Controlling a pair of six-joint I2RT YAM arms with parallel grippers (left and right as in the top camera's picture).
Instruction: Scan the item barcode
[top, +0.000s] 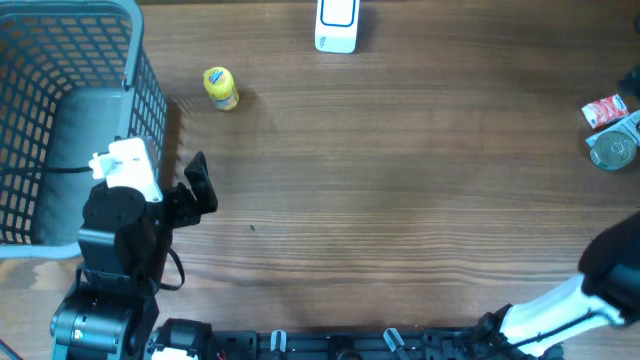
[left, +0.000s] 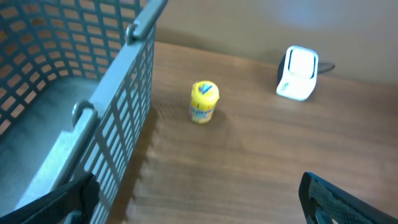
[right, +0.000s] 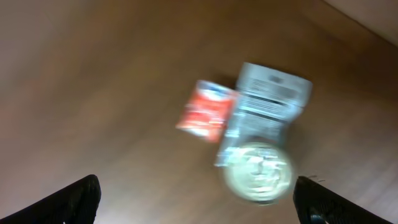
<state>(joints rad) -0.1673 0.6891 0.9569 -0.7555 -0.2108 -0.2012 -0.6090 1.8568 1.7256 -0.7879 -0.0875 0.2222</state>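
A white scanner (top: 336, 25) stands at the table's far edge, also seen in the left wrist view (left: 297, 73). A small yellow bottle (top: 220, 87) stands upright near the basket, well ahead of my left gripper (left: 199, 211). That gripper is open with only bare table between its fingers. At the far right lie a red packet (top: 605, 110) and a round silver can (top: 612, 150). The blurred right wrist view shows the red packet (right: 205, 112), a grey-white pouch (right: 270, 93) and the can (right: 258, 171) ahead of my right gripper (right: 199, 208). It is open and holds nothing.
A blue-grey wire basket (top: 70, 110) fills the left end of the table, its wall (left: 118, 124) close beside my left fingers. The right arm (top: 610, 265) reaches in from the lower right corner.
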